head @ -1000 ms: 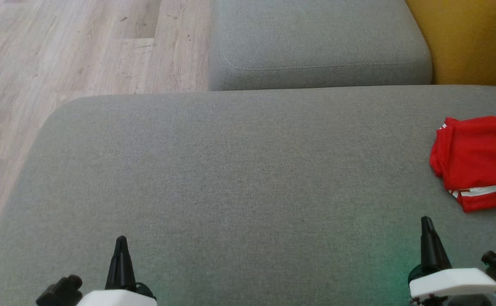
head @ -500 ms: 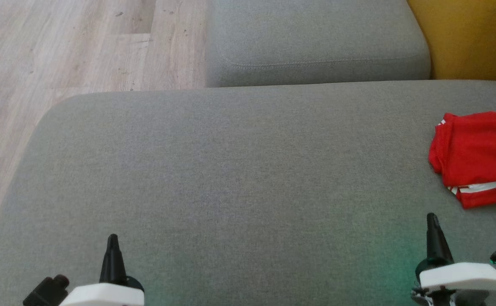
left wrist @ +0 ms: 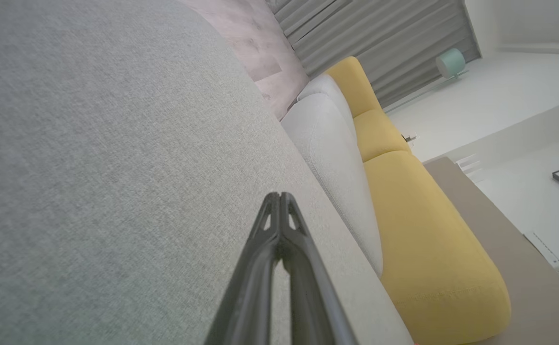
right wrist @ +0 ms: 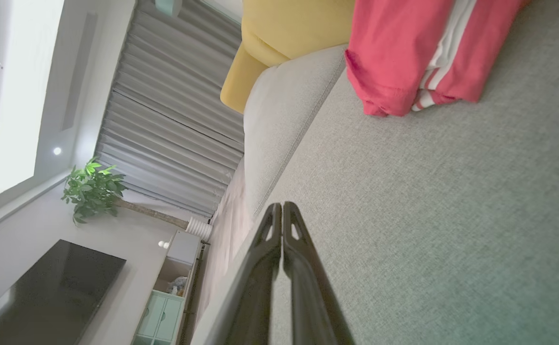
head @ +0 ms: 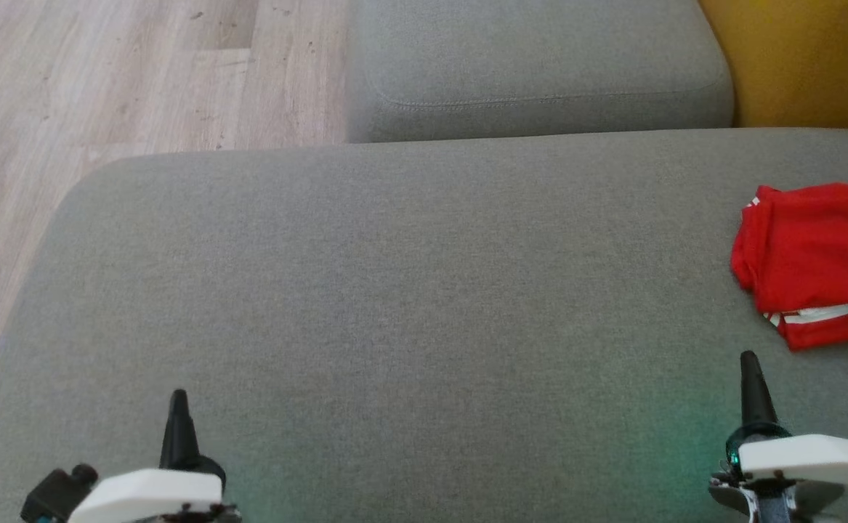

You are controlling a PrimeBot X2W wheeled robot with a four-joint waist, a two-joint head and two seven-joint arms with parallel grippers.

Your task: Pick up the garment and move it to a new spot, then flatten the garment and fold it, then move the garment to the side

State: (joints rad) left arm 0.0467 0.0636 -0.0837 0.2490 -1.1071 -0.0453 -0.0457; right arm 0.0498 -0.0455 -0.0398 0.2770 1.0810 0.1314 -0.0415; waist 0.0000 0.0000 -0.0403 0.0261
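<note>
Garment [head: 812,261] at the far right edge of the wide grey seat cushion [head: 394,290] — red with white stripes, doubled over on itself in a small bundle, flat on the fabric and touched by neither claw. Left gripper [head: 177,397] low at the near left of the seat, fingers pressed together on nothing; right gripper [head: 749,357] at the near right, likewise closed and empty, tips near the garment's closest edge but apart from it. Beyond the seat, a second grey cushion [head: 540,65] — yellow cushion [head: 801,65] on its right, pale wood floor [head: 104,87] on its left.
</note>
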